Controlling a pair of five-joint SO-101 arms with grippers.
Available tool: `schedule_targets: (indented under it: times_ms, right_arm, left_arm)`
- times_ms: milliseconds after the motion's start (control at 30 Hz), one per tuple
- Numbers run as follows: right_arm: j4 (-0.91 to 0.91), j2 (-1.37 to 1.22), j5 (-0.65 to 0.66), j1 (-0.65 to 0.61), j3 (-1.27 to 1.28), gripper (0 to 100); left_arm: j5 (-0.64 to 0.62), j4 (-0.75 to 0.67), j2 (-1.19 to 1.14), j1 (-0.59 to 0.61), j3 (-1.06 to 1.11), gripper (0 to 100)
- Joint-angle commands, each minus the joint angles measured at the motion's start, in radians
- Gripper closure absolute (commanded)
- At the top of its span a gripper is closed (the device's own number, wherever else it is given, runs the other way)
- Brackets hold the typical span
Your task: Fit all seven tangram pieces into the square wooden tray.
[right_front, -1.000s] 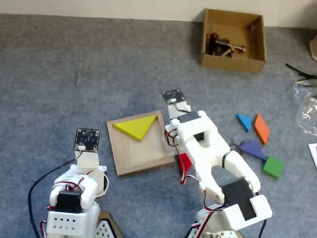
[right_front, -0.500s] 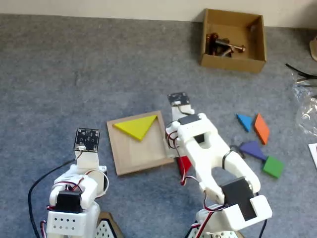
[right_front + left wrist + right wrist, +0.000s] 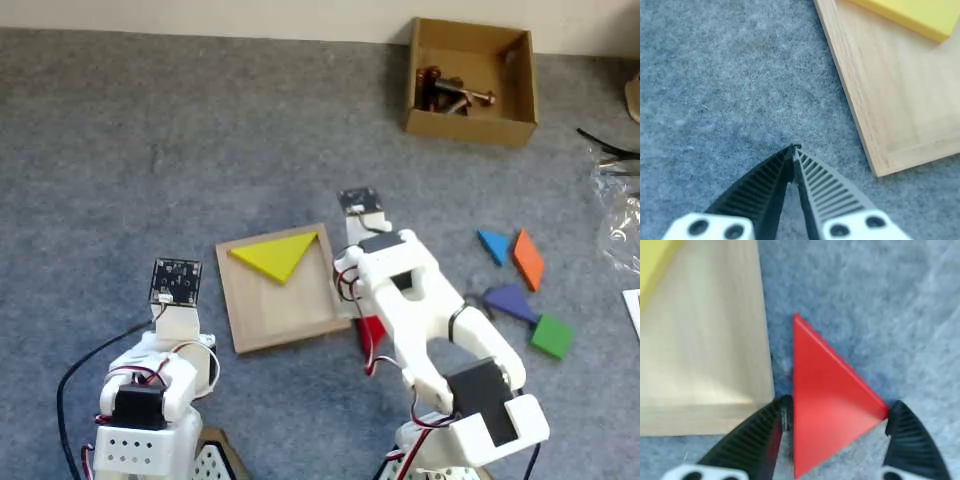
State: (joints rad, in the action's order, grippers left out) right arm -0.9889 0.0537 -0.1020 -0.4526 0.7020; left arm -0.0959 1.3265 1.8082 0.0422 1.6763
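Left jaws together, right jaws apart.

Soft, even light on the grey cover [image 3: 150,150], faint shadows.
In the high view the light is bright and diffuse, leaving no hard-edged shadows. The right arm [image 3: 420,300] lays a faint shadow on the cover beneath it, and the cardboard box [image 3: 470,128] is darker along its inner walls. The plastic bag [image 3: 620,215] at the right edge carries small white glints. In the right wrist view a bright patch washes the wooden tray [image 3: 700,340] pale, and a narrow dark shadow runs between its rim and the red triangle [image 3: 830,395]. In the left wrist view the yellow triangle [image 3: 910,15] has a side face darker than its top, and the left pincer [image 3: 794,147] is dim against the cover.
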Motion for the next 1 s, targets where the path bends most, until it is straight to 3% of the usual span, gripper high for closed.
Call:
schedule_targets:
  times_ms: [0, 767, 967]
  right_arm:
    - [0.007, 0.007, -0.002, -0.022, 0.012, 71.4]
    - [-0.035, 0.004, -0.008, -0.016, 0.013, 71.7]
    - [-0.033, 0.004, -0.003, -0.016, 0.010, 84.2]
  left_arm:
    - [-0.008, -0.002, 0.007, -0.015, 0.019, 99]
    - [-0.008, -0.002, 0.007, -0.015, 0.019, 99]
    - [-0.008, -0.002, 0.007, -0.015, 0.019, 99]
